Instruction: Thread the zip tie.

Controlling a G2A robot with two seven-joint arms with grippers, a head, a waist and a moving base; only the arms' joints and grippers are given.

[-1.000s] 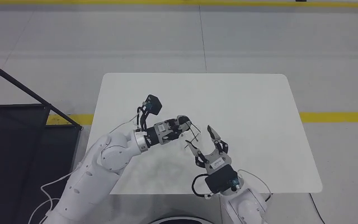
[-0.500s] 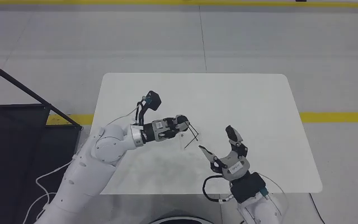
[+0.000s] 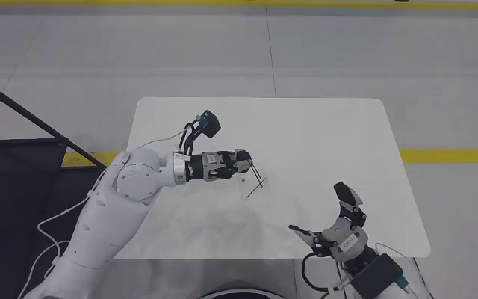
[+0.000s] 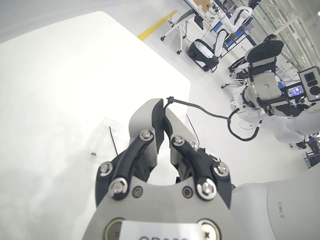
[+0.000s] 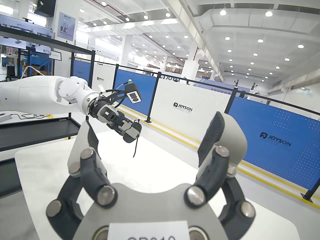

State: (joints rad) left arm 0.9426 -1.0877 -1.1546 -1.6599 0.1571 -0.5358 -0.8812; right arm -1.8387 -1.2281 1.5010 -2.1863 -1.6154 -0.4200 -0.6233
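Left gripper (image 3: 244, 159) pinches the zip tie (image 3: 256, 180) tight; right gripper (image 3: 315, 208), wide open and empty at five o'clock, should grab its tail gently.

White table (image 3: 336, 134), rounded corners.

A robotics test hall: blue fence panels (image 5: 275, 131), yellow floor lines (image 3: 441, 156), another humanoid robot (image 4: 240, 16).

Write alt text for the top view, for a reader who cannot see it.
The left tool, over the middle of the white table, is shut on a thin black zip tie. The right tool is open, apart from it, at the table's near right edge.
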